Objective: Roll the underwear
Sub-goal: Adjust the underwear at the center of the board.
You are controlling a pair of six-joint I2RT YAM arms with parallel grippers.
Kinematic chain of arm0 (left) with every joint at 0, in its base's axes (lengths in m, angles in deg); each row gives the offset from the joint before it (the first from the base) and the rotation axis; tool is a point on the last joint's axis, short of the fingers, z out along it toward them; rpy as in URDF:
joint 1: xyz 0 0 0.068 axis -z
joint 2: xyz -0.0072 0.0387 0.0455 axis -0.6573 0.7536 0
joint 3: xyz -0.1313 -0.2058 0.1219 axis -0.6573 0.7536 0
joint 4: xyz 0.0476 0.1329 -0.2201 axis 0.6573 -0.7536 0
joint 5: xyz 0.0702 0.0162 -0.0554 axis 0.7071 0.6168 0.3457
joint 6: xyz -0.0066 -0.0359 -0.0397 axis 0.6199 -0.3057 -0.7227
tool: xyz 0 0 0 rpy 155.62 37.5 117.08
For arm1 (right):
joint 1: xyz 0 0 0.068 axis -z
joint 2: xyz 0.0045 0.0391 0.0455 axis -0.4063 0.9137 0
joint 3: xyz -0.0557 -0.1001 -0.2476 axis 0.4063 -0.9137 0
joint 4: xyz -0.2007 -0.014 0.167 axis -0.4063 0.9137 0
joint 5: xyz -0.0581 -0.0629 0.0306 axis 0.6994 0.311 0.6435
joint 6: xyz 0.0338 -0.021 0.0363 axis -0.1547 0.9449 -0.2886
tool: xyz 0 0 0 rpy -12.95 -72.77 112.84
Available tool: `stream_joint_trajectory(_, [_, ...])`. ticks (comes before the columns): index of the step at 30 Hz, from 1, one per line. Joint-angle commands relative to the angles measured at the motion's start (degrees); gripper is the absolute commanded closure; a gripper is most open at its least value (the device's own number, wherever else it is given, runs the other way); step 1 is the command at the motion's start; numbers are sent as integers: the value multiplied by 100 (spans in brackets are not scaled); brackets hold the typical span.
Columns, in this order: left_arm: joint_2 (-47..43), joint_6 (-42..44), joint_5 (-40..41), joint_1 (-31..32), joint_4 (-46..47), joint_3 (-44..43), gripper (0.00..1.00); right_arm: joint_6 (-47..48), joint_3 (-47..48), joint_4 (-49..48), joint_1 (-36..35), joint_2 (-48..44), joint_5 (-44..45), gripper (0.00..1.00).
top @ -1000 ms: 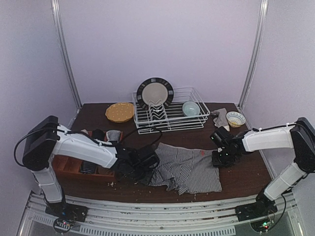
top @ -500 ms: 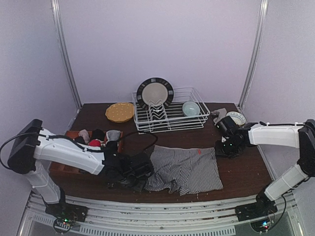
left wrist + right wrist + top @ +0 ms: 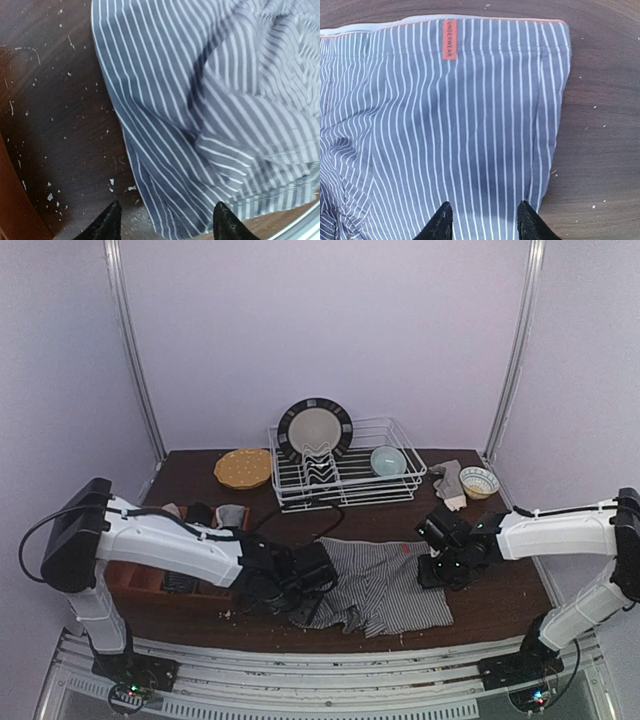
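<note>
The dark, white-striped underwear [image 3: 378, 585] lies spread on the brown table [image 3: 500, 605], rumpled along its near-left edge. My left gripper [image 3: 312, 578] hovers over that left edge. In the left wrist view it [image 3: 167, 226] is open, with the striped cloth [image 3: 200, 100] lying loose below the gap. My right gripper [image 3: 441, 569] is at the right side of the garment. The right wrist view shows it [image 3: 484, 221] open just above the cloth [image 3: 445, 130], near its right hem, with an orange label [image 3: 449, 39] at the waistband.
A red-brown divided box [image 3: 135, 580] at the left holds other small garments [image 3: 205, 514]. At the back stand a white wire dish rack [image 3: 400, 482] with a plate [image 3: 314, 430] and teal bowl [image 3: 388, 460], a yellow dish [image 3: 243, 468], a patterned bowl [image 3: 479, 481] and a grey-beige cloth [image 3: 448, 480]. Crumbs dot the table.
My left gripper has opened and let go of the cloth's left edge after pulling it leftward. My right gripper swung toward the back right, then returned over the garment's right side.
</note>
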Motion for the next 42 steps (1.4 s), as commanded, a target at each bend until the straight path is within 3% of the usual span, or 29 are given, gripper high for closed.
stream_joint_trajectory(1, [195, -59, 197, -7, -153, -23, 44, -195, -72, -47, -159, 99, 179, 57])
stream_joint_trajectory(9, [229, -267, 412, -48, -99, 215, 100, -286, -235, -111, -108, 454, 439, 60])
stream_joint_trajectory(15, [-29, -504, 321, -176, 265, 821, 100, -391, -632, -425, 393, 633, 133, 67])
stream_joint_trajectory(27, [-364, -435, -42, -218, 808, 1290, 100, -376, -581, -247, 839, 320, -84, 64])
stream_joint_trajectory(34, [-1049, -109, -271, -209, 878, 1326, 47, -211, -198, 313, 544, -582, -112, 54])
stream_joint_trajectory(38, [-1527, -67, -189, -209, 778, 1334, 38, -162, 189, 444, 290, -818, -123, 51])
stream_joint_trajectory(42, [-1564, -288, -96, -226, 709, 1344, 37, -140, 544, 68, 88, -678, -284, 51])
